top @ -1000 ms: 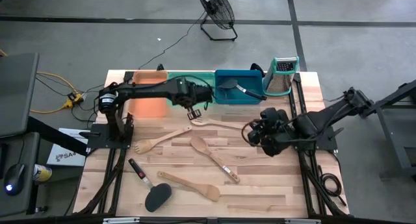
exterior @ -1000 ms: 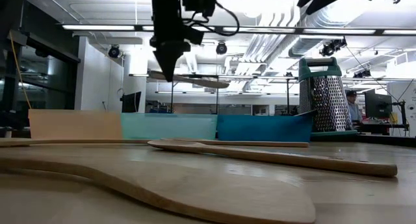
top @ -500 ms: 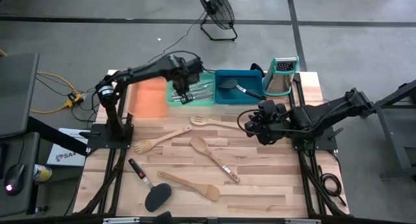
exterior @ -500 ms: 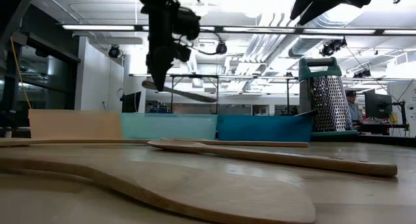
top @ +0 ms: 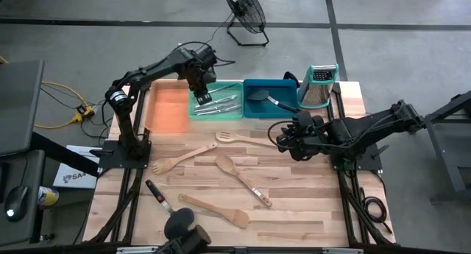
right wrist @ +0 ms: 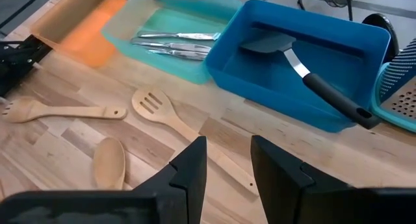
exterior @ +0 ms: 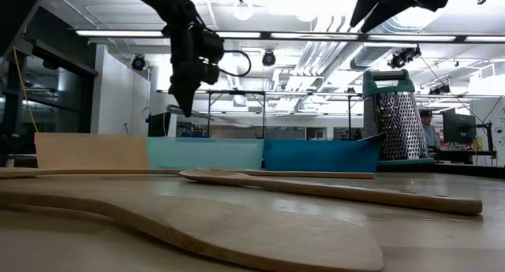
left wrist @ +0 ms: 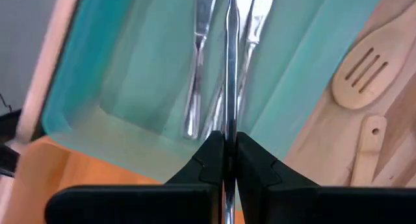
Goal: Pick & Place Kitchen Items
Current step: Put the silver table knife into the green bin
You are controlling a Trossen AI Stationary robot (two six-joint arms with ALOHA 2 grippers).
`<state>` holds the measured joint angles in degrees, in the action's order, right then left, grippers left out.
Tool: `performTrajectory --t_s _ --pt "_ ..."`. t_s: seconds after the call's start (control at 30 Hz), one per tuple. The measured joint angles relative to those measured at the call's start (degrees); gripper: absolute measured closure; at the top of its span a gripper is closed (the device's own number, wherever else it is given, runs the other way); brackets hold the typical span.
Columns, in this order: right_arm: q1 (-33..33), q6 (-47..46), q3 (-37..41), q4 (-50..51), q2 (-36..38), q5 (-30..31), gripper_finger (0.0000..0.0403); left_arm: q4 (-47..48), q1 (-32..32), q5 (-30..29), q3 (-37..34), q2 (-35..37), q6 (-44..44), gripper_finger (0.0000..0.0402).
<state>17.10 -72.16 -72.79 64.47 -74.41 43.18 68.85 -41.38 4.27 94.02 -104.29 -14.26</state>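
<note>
My left gripper (top: 200,89) (left wrist: 227,152) hangs over the green tray (top: 234,113) and is shut on a slim silver cutlery piece (left wrist: 229,87). More silver cutlery (top: 223,102) lies in that tray. On the table lie a wooden fork (top: 179,159), a slotted wooden spatula (top: 243,140), a wooden spoon (top: 237,174), a flat wooden spatula (top: 217,210) and a black turner (top: 170,214). Another black turner (top: 269,99) lies in the blue tray. My right gripper (top: 284,140) (right wrist: 227,169) is open, above the table beside the slotted spatula's handle. My left gripper pinches the silver piece by its slim shaft (left wrist: 229,123) between its two fingers (left wrist: 211,160). It comes from above, pointing down, with the fingers across the shaft. The piece is lifted clear, above the green tray's cutlery.
An orange tray (top: 168,110) sits left of the green one and a blue tray (top: 288,110) to its right, all along the far edge. A steel box grater (top: 318,86) stands at the far right corner. Bare wood lies near the right and near edges.
My left gripper has carried the silver piece toward the far edge and a little left, from the green tray's near side to above the tray. It has stayed shut. My right gripper has shifted slightly toward the far edge.
</note>
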Motion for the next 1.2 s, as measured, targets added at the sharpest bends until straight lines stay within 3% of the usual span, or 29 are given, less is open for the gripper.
performTrajectory --t_s 0.27,1.2 --pt "0.0 0.0 0.0 -0.6 0.0 0.1 0.0291 -0.6 -0.5 3.2 0.1 -1.7 -2.2 0.0388" --pt "0.0 -1.9 0.0 -3.9 0.0 0.2 0.0291 -3.3 -0.6 2.9 0.0 -10.9 -1.3 0.0388"
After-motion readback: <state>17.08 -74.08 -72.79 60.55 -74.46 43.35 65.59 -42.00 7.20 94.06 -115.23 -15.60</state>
